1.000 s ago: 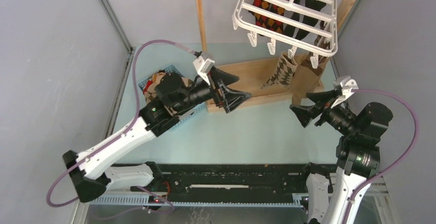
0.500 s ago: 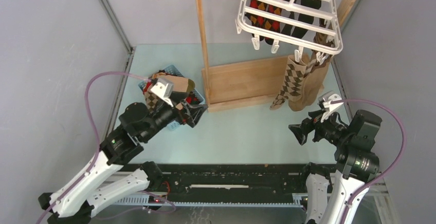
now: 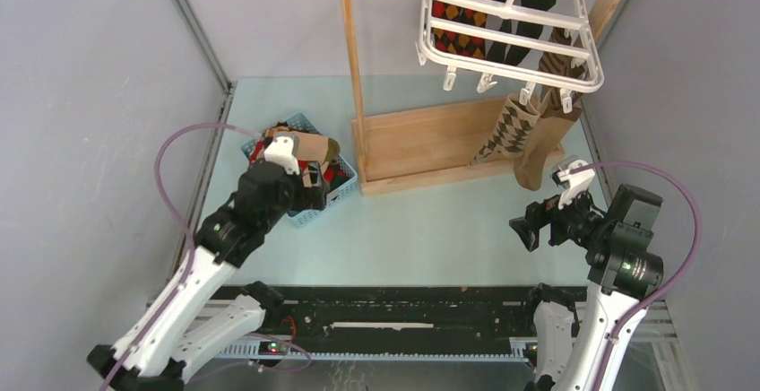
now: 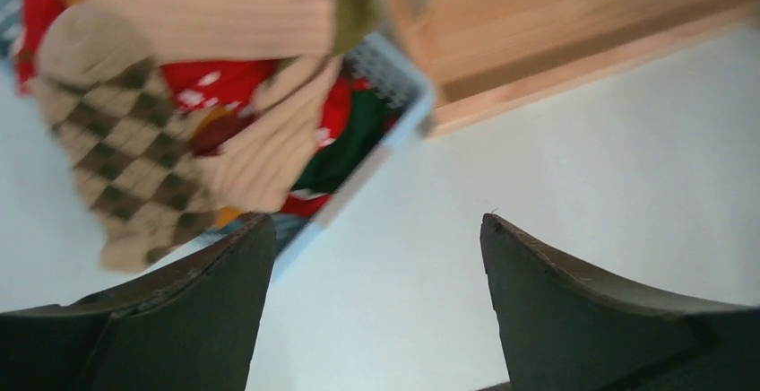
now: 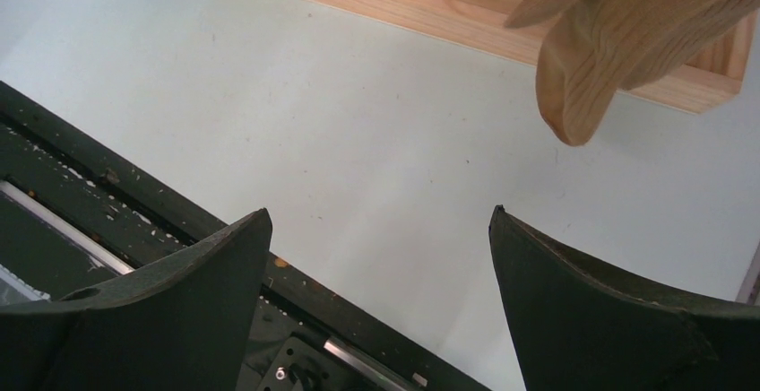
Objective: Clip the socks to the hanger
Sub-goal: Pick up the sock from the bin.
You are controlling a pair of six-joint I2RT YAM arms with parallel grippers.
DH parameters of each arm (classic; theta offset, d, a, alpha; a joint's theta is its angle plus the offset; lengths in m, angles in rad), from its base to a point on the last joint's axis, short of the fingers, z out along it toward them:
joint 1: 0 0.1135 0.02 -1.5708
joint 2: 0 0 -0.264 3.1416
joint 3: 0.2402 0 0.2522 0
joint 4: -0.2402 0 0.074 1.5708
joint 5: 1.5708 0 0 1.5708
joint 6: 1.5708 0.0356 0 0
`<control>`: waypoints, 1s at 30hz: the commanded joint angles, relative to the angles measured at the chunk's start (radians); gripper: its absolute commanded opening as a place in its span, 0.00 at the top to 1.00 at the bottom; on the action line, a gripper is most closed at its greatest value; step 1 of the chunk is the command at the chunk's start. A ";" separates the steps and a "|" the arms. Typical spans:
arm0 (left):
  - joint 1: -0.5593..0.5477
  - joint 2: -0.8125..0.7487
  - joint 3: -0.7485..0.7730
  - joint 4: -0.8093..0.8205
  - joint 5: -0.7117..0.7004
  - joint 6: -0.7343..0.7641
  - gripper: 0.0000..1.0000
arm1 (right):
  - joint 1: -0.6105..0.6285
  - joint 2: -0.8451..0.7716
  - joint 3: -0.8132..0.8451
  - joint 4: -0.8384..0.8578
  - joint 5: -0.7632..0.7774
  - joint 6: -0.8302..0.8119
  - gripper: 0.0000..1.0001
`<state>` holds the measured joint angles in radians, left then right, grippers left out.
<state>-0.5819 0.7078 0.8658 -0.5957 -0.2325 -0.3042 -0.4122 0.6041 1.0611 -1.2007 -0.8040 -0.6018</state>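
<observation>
The white hanger (image 3: 511,28) hangs by its hook from the wooden rail. Clipped along its near edge are a brown argyle sock (image 3: 506,126) and a plain tan sock (image 3: 542,144); red-orange-black argyle socks (image 3: 457,32) and black ones (image 3: 529,10) hang under its far bars. More socks lie heaped in the blue basket (image 3: 309,214), among them a brown argyle sock (image 4: 125,149) and a ribbed tan one (image 4: 215,1). My left gripper (image 3: 318,192) (image 4: 376,221) hovers open and empty at the basket's near right edge. My right gripper (image 3: 524,228) (image 5: 381,213) is open and empty, below the tan sock's toe (image 5: 627,41).
The wooden stand has a flat base (image 3: 430,144) (image 4: 574,23) and an upright post (image 3: 351,59) between basket and hanger. A black rail (image 5: 107,194) runs along the table's near edge. Grey walls close in on both sides.
My left arm has drawn back from the stand's base to the basket. The right arm has pulled back toward the near edge. The hanger has swung, and its clipped socks with it.
</observation>
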 commanded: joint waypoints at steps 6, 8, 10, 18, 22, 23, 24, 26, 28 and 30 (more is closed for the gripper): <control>0.410 0.203 0.068 -0.009 0.162 -0.080 0.24 | -0.005 0.045 -0.003 0.032 -0.078 -0.033 0.01; 0.458 0.211 0.053 0.004 0.157 -0.072 0.28 | -0.005 0.054 -0.003 0.035 -0.083 -0.036 0.01; 0.490 0.233 0.047 0.004 0.113 -0.034 0.32 | -0.005 0.061 -0.005 0.038 -0.094 -0.037 0.01; 0.527 0.451 0.103 -0.033 0.112 0.079 0.43 | 0.002 0.102 -0.024 0.075 -0.134 -0.026 0.02; 0.525 0.537 0.121 -0.063 0.037 0.070 0.44 | 0.018 0.113 -0.026 0.092 -0.136 -0.023 0.02; 0.526 0.551 0.122 -0.067 0.015 0.065 0.47 | 0.021 0.114 -0.027 0.098 -0.136 -0.022 0.02; 0.526 0.565 0.124 -0.075 -0.010 0.060 0.49 | 0.024 0.116 -0.026 0.103 -0.136 -0.020 0.02; 0.526 0.589 0.129 -0.085 -0.033 0.059 0.52 | 0.027 0.121 -0.026 0.113 -0.138 -0.014 0.02; 0.526 0.604 0.130 -0.087 -0.030 0.061 0.58 | 0.028 0.125 -0.026 0.121 -0.145 -0.006 0.02; 0.526 0.614 0.133 -0.086 -0.026 0.067 0.68 | 0.029 0.126 -0.026 0.131 -0.155 0.005 0.02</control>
<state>-0.0612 1.3079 0.9340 -0.6708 -0.2199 -0.2569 -0.3897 0.7231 1.0351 -1.1172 -0.9260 -0.6186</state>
